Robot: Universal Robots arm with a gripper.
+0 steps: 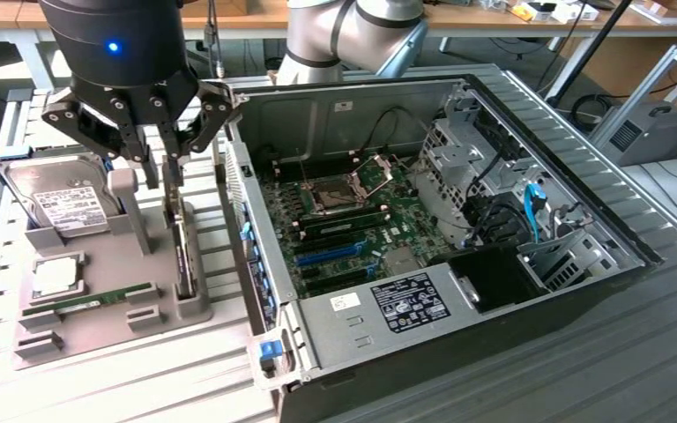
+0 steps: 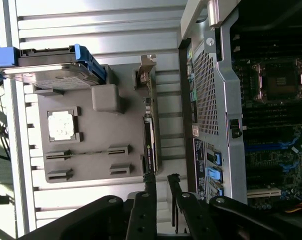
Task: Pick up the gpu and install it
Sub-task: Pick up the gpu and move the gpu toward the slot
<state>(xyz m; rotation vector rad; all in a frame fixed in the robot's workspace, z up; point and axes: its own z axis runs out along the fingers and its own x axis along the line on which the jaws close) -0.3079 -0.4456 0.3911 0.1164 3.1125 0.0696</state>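
Grey holder [image 1: 109, 269] carrying gpu [image 1: 183, 260] edge-up, exterior view's left; end effector [image 1: 162, 172] hovering above it, slightly spread, empty; pick step, likely needing straight descent

hard drive [image 1: 66, 210] upright in grey holder [image 1: 115, 264] | processor chip [image 1: 56, 275] lying flat, memory stick [image 1: 89, 300] on edge | open computer case [image 1: 315, 330] alongside, motherboard [image 1: 345, 225] exposed

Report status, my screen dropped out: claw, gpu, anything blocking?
Status: claw slightly open, poised over gpu; gpu on edge in gray holder, not lifted; nothing between them.
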